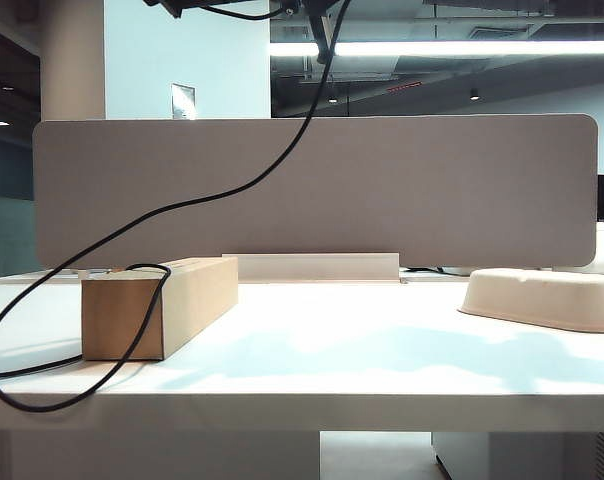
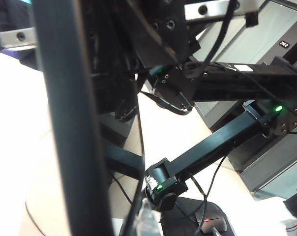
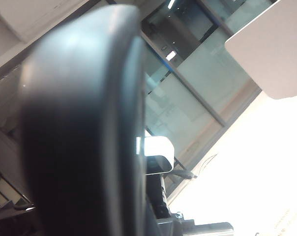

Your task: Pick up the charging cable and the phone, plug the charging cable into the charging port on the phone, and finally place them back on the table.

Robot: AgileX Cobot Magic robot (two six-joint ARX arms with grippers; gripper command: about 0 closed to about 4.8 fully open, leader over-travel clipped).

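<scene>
The charging cable [image 1: 222,195] climbs from the table [image 1: 382,340] over the cardboard box and leaves the exterior view at the top centre, where dark arm parts [image 1: 320,20] poke in. In the left wrist view the cord [image 2: 140,162] runs thin and black down to my left gripper [image 2: 138,228], which is shut on it; a broad blurred dark bar [image 2: 72,123] stands right beside it. The phone [image 3: 79,128], black with a rounded corner, fills the right wrist view and hides my right gripper, which is shut on it. The charging port is hidden.
A cardboard box [image 1: 187,300] lies at the table's left, with cable slack looping off the front edge [image 1: 22,395]. An off-white tray [image 1: 547,298] sits at the right. The grey divider panel [image 1: 382,190] closes the back. The right arm [image 2: 212,142] shows beyond the left wrist.
</scene>
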